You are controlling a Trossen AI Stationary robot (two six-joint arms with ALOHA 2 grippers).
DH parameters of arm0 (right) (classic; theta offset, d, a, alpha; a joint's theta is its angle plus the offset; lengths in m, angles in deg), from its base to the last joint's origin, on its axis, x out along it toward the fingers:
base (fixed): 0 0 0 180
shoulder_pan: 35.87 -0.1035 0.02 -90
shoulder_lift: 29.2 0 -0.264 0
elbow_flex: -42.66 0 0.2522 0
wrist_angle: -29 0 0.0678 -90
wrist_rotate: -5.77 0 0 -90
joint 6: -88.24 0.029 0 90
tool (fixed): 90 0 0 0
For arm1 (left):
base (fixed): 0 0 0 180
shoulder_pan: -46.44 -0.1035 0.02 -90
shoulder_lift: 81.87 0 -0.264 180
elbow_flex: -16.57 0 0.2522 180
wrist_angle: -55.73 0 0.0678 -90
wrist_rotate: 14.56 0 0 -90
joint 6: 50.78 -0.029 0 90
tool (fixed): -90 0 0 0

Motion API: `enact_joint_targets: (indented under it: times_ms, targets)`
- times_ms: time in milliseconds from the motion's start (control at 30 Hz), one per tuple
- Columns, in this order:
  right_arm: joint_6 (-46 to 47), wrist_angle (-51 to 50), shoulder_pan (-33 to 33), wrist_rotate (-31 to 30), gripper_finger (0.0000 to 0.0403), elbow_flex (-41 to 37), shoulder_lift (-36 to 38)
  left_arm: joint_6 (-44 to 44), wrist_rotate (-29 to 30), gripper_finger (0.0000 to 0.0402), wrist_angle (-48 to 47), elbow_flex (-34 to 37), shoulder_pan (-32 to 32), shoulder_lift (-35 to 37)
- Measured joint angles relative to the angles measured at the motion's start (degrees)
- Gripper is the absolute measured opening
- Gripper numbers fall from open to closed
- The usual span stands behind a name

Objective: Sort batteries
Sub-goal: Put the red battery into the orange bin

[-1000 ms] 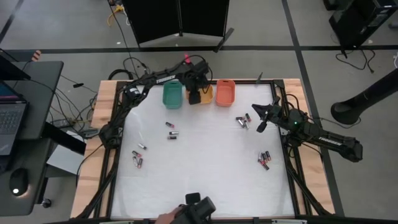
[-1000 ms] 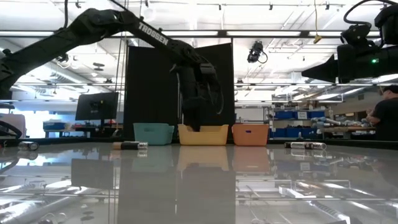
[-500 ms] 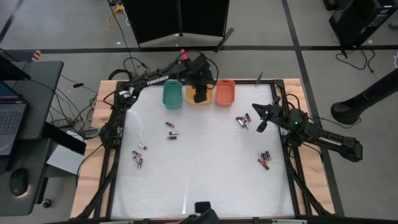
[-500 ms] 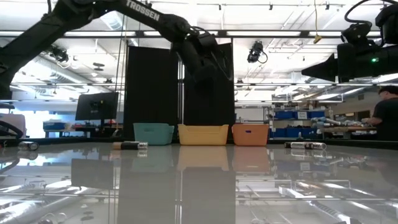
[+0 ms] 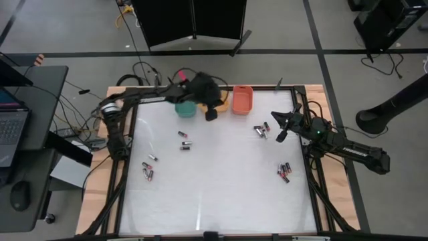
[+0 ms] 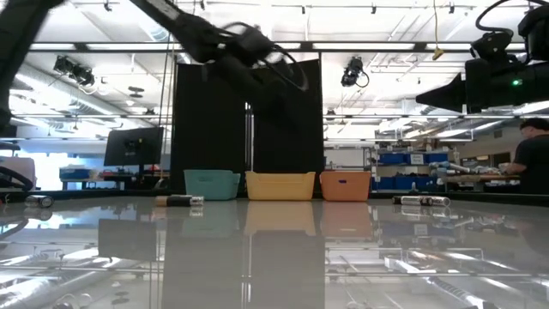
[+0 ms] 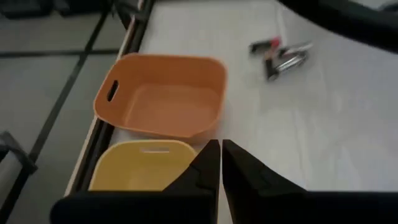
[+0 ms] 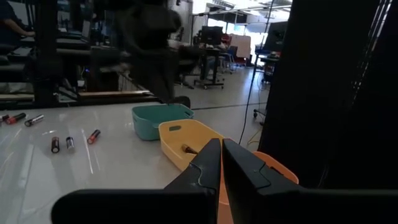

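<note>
green tray [image 5: 185, 107], yellow tray [image 7: 140, 165], orange tray [image 5: 242, 99]

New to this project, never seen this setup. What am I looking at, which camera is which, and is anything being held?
Two robot arms at a white table. One camera looks straight down, one sits at tabletop level, one rides on each wrist. The left gripper is raised over the yellow tray, next to the orange tray, fingers shut with nothing between them. The right gripper waits by the right edge, shut, empty. A green tray completes the row. Batteries lie scattered in small groups; one lies in the yellow tray.
</note>
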State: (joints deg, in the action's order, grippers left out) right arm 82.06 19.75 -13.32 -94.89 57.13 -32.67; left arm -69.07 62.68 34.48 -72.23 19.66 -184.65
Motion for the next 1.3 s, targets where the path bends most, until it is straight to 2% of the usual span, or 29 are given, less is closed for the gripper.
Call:
enact_joint_targets:
  times_ms: [300, 533, 767, 1133, 1300]
  targets:
    - [0.01, 0.13, 0.00, 0.00, 0.0028, 0.00, 0.00, 7.82, -0.13, 0.0023, 28.56, 29.51, 4.01, 18.49]
    - [0.02, 0.22, -0.02, 0.02, 0.0028, 0.00, 0.00, 12.32, 0.00, 0.0023, 44.74, 44.32, 5.09, 23.44]
    - [0.01, 0.78, -0.07, 0.39, 0.0028, 0.00, -0.02, 12.67, 0.03, 0.0023, 53.34, 49.42, 5.07, 23.43]
    - [1.25, 6.50, -0.07, 0.39, 0.0028, 0.02, 0.00, 12.43, 0.05, 0.0023, 57.60, 49.46, 5.06, 23.34]
    - [1.65, 6.95, -0.09, 2.00, 0.0009, 0.00, -0.46, 12.71, 0.05, 0.0023, 57.85, 49.46, 5.15, 23.29]
